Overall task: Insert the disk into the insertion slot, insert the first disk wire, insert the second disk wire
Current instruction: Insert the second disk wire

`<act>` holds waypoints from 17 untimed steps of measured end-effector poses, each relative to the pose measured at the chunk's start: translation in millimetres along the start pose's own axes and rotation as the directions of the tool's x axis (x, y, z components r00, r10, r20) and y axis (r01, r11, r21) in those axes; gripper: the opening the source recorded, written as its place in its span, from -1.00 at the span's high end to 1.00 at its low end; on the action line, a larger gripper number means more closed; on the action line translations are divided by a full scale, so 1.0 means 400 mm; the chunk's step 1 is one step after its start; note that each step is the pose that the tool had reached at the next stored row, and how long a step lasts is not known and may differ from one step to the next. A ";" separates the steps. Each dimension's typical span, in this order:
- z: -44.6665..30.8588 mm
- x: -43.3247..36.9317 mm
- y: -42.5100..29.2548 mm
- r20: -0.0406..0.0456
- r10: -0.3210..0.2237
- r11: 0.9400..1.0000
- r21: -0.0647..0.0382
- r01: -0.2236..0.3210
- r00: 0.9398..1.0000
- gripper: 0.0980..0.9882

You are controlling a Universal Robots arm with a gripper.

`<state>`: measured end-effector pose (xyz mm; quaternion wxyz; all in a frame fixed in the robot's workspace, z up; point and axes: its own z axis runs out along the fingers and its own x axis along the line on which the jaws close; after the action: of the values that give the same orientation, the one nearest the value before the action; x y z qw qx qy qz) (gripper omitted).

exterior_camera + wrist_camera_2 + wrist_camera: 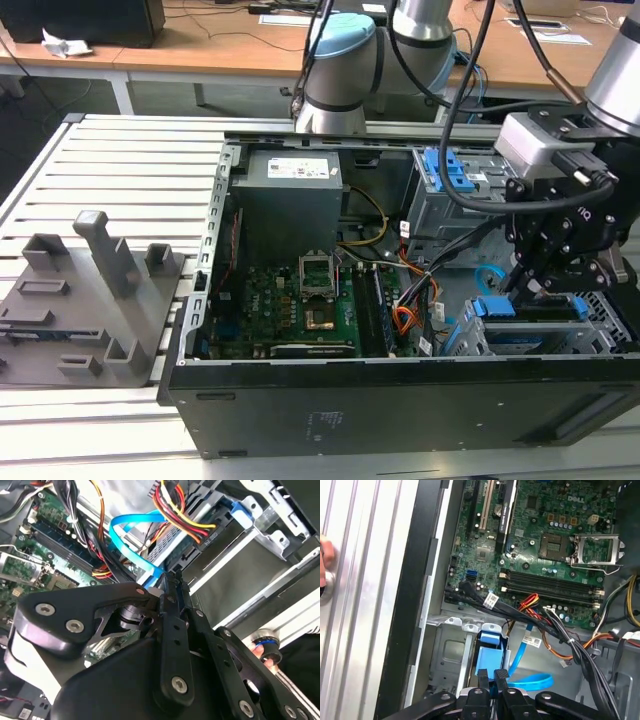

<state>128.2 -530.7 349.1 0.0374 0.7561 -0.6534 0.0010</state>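
The disk [528, 309], in its bright blue caddy, lies inside the insertion slot [600, 312], a silver perforated cage at the case's corner on the exterior view's right. The caddy's blue end [487, 655] sits in the cage [447, 655] just beyond my fingertips. The second disk wire [131, 534], a light-blue flat cable, loops [534, 682] back to my gripper [172, 577]. My gripper [491, 676] is shut on that wire's end, and its plug is hidden between the fingers. In the exterior view my gripper [538, 288] hangs right above the disk.
The motherboard [545, 545] covers part of the case floor. A bundle of red, yellow and black wires [180, 520] runs close by. A taller grey cage with a blue latch [450, 170] stands behind. A person's hand [324, 565] rests on the slatted table beside the case.
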 end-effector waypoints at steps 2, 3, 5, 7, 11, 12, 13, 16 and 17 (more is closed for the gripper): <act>0.001 0.000 -0.005 0.001 0.022 1.000 -0.001 -0.022 1.000 0.86; 0.002 0.000 -0.006 0.001 0.032 0.999 -0.002 -0.032 0.999 0.86; 0.005 -0.001 -0.009 0.003 0.059 0.998 -0.003 -0.059 0.998 0.86; 0.006 -0.002 -0.014 0.004 0.087 0.996 -0.005 -0.087 0.996 0.86; 0.008 -0.006 -0.034 0.006 0.124 0.992 -0.007 -0.124 0.992 0.86; 0.009 -0.007 -0.037 0.006 0.130 0.991 -0.007 -0.130 0.991 0.86; 0.009 -0.007 -0.040 0.007 0.138 0.990 -0.008 -0.138 0.990 0.86; 0.009 -0.006 -0.051 0.008 0.160 0.987 -0.010 -0.160 0.987 0.86; 0.009 -0.006 -0.054 0.008 0.162 0.987 -0.010 -0.162 0.987 0.86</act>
<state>149.2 -525.4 344.2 0.0379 0.7003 -0.7128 -0.0023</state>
